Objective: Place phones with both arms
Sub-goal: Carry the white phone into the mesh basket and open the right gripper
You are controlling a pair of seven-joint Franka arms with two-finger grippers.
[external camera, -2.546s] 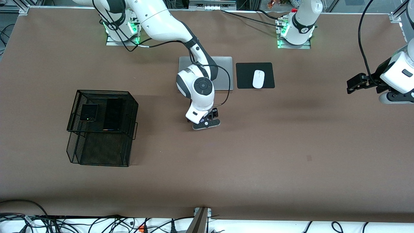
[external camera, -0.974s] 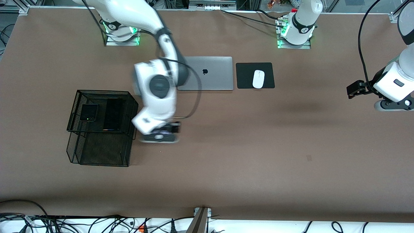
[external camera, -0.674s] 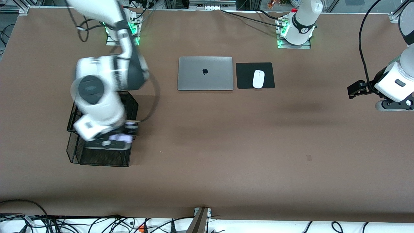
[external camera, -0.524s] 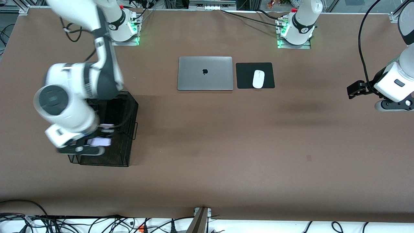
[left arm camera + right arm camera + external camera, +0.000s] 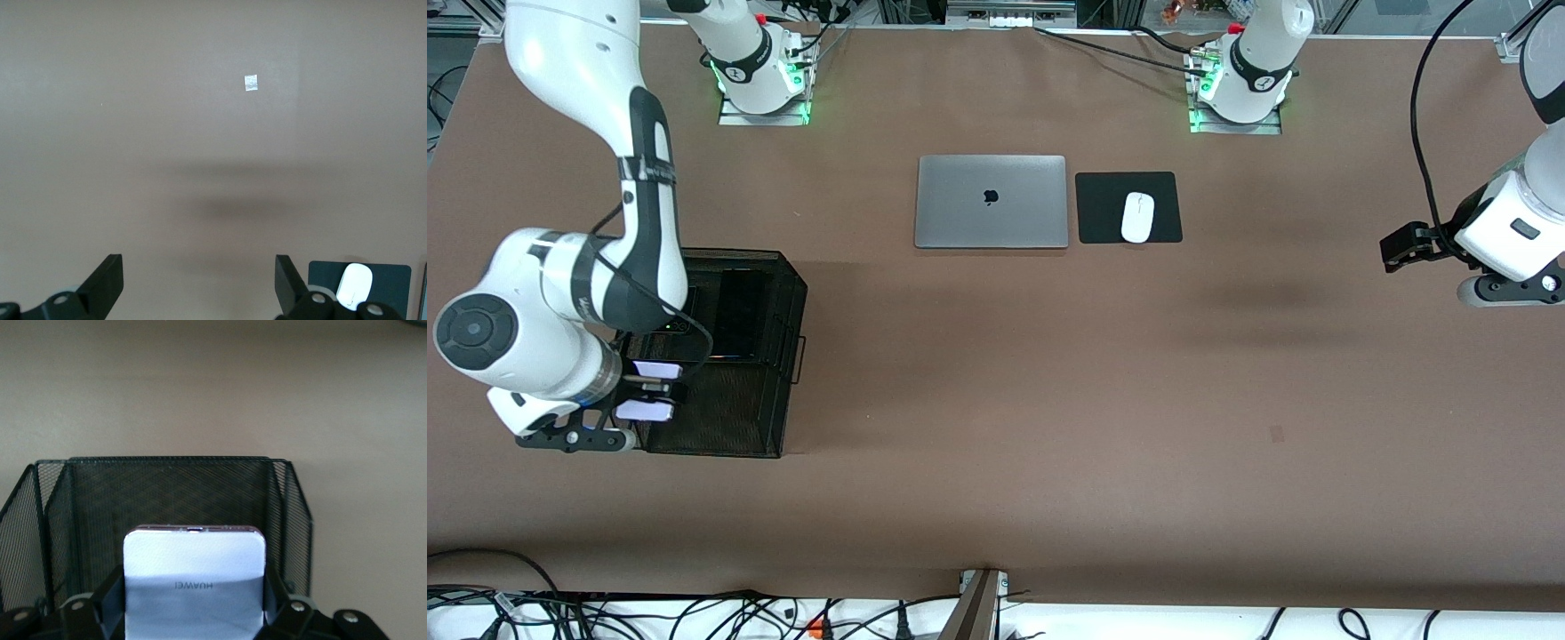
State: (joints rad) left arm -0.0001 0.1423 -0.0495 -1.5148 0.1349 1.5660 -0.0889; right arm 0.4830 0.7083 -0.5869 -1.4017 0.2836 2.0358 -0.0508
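Black phones (image 5: pixel 734 311) half-hidden under right arm (image 5: pixel 587 267)

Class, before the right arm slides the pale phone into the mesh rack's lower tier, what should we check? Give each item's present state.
1. Right gripper shut on the pale phone: ok.
2. Phone faces the mesh rack opening: ok.
3. Lower tier free of objects: cannot tell.
4. Long black phone already on the upper tier: ok.
5. Left gripper open, waiting over bare table away from the rack: ok.

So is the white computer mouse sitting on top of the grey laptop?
No, the white computer mouse lies on a black square mouse pad beside the closed grey laptop.
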